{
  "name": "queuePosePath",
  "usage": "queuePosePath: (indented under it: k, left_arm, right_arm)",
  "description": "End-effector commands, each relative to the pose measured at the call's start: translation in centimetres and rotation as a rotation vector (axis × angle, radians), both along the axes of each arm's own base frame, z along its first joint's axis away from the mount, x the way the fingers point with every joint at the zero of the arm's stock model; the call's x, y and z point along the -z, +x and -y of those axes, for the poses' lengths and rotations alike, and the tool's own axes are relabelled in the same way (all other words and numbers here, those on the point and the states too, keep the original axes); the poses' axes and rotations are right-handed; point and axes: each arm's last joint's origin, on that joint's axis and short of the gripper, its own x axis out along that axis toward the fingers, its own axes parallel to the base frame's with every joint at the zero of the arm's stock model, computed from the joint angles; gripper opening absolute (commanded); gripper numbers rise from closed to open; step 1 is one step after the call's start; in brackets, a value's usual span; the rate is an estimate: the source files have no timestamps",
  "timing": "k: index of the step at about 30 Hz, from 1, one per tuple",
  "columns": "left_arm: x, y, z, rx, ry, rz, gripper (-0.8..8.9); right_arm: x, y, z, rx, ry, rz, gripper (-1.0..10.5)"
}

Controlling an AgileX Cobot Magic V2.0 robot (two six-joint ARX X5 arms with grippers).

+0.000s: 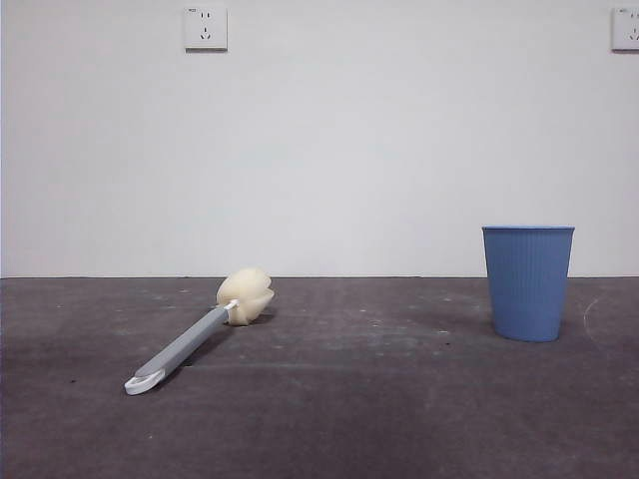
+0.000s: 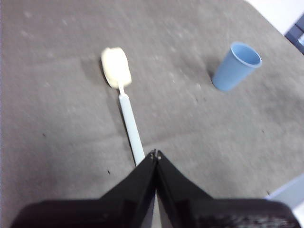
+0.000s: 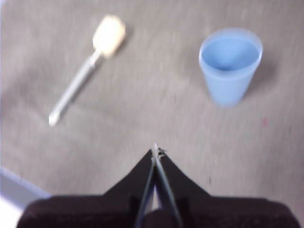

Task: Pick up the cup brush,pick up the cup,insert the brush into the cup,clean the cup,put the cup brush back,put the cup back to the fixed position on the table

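The cup brush (image 1: 196, 336) lies flat on the dark table (image 1: 359, 419) at the left, its cream sponge head away from the camera and its white looped end nearer. The blue ribbed cup (image 1: 527, 282) stands upright at the right. In the left wrist view my left gripper (image 2: 155, 155) is shut and empty, high above the brush's (image 2: 129, 118) handle end; the cup (image 2: 236, 66) stands off to one side. In the right wrist view my right gripper (image 3: 155, 151) is shut and empty, high above the table between the brush (image 3: 85, 71) and the cup (image 3: 230, 64). Neither arm shows in the front view.
Two wall sockets (image 1: 206, 27) sit high on the white wall behind the table. A pale table edge (image 3: 16, 194) shows in a corner of the right wrist view.
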Motion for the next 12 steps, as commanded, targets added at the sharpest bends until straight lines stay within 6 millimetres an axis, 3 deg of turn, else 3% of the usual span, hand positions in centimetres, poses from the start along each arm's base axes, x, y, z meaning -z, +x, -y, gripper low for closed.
queuePosePath:
  k: [1,12]
  left_arm:
    - [0.02,0.04,0.03,0.024,0.016,-0.013,-0.06]
    - [0.40,0.01,0.03,0.038,0.038,-0.050,0.00]
  right_arm:
    - [0.17,-0.25,0.01,-0.034,-0.034,-0.011,-0.1]
    - [0.30,-0.38,0.03,-0.039,-0.041,-0.028,0.0]
